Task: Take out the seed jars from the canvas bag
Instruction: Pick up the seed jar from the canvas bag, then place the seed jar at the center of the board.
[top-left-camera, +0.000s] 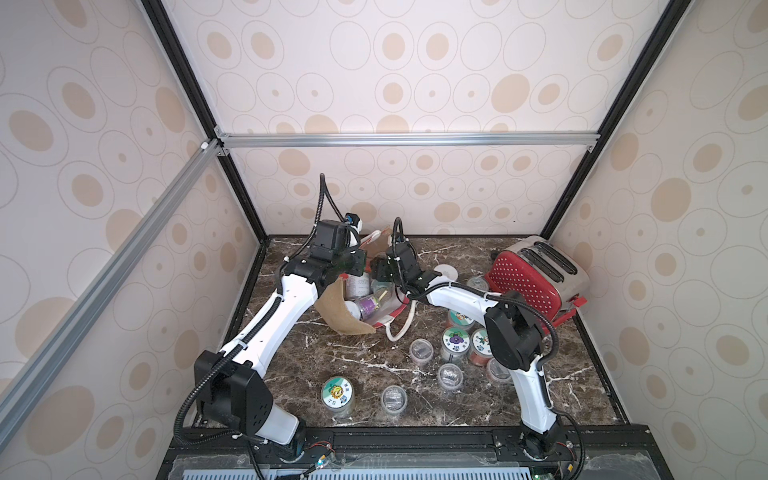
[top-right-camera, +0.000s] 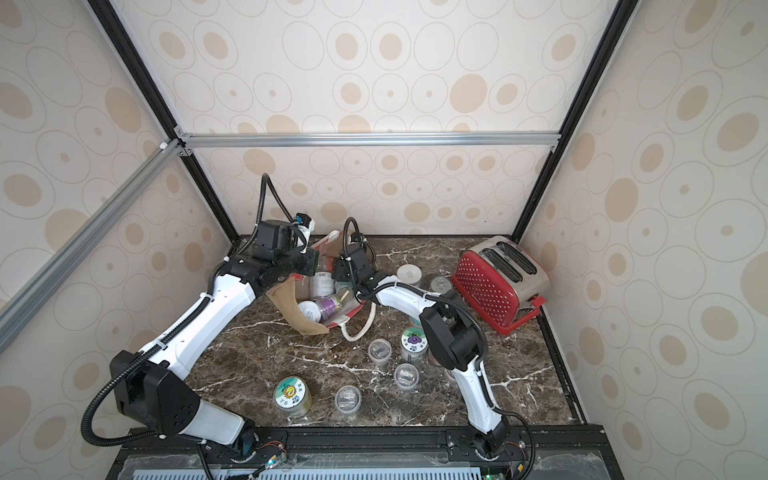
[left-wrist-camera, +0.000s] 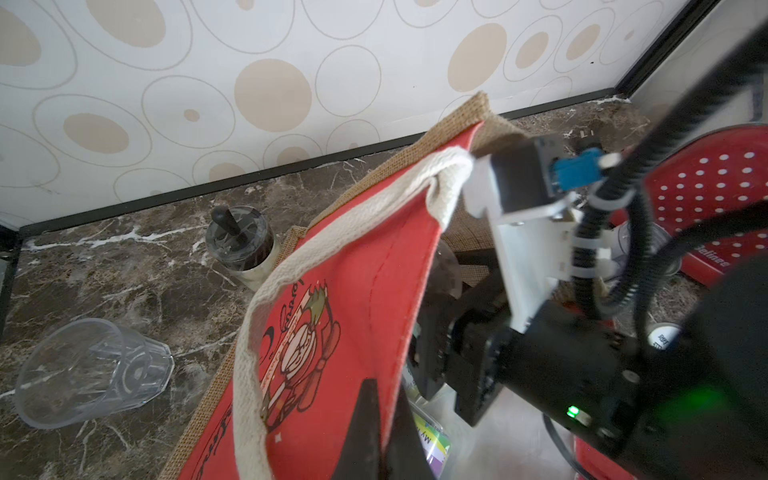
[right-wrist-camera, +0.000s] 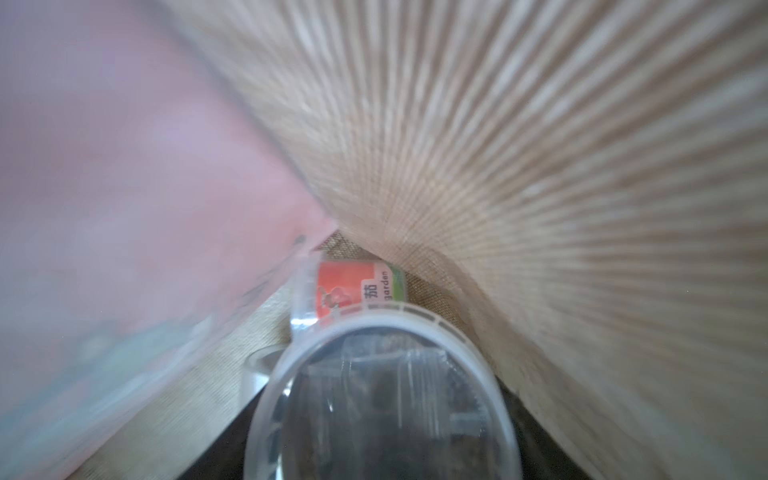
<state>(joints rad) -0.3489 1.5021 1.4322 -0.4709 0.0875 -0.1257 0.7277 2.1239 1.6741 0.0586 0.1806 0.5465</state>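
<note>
Inside the canvas bag (top-left-camera: 345, 311), lying open on the worktop (top-left-camera: 291, 374), a clear-lidded seed jar (right-wrist-camera: 386, 395) sits right at the right gripper (top-left-camera: 377, 274); can't tell if it's grasped. Red-label jar (right-wrist-camera: 353, 291) behind it, purple-label jar (top-left-camera: 368, 307) also inside. Left gripper (left-wrist-camera: 382, 432) is clenched on the red panel (left-wrist-camera: 353, 291). If that slips, the mouth collapses and the jar snags.

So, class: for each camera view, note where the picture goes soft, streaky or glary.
Right wrist view: canvas bag cloth smeared into streaks, clear-lidded jar sharper. Left wrist view: green light blooms on a soft-focus arm, drinking glass crisp. Both top views: evenly lit, sharp throughout.
</note>
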